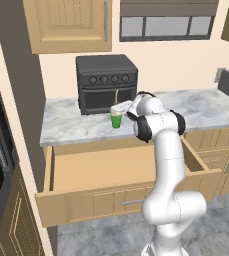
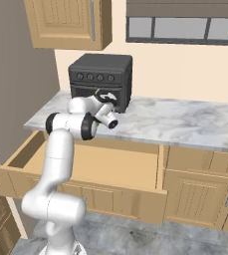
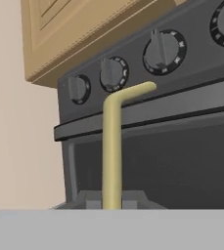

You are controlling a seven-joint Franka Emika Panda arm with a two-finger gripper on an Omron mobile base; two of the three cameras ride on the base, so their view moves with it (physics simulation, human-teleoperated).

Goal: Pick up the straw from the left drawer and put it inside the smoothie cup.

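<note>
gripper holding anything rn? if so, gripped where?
Yes, the gripper is shut on the straw, gripped low on its straight shaft, well below the bent tip. In the left base view the straw stands upright above the smoothie cup.

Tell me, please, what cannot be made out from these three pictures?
- Lower end of the straw: hand view, cut off by the bottom band, so its grip by the tool is unseen.
- Smoothie cup: left base view, partly behind the white arm; whether the straw is inside is unclear.
- Left drawer: left base view, right part behind the arm.
</note>
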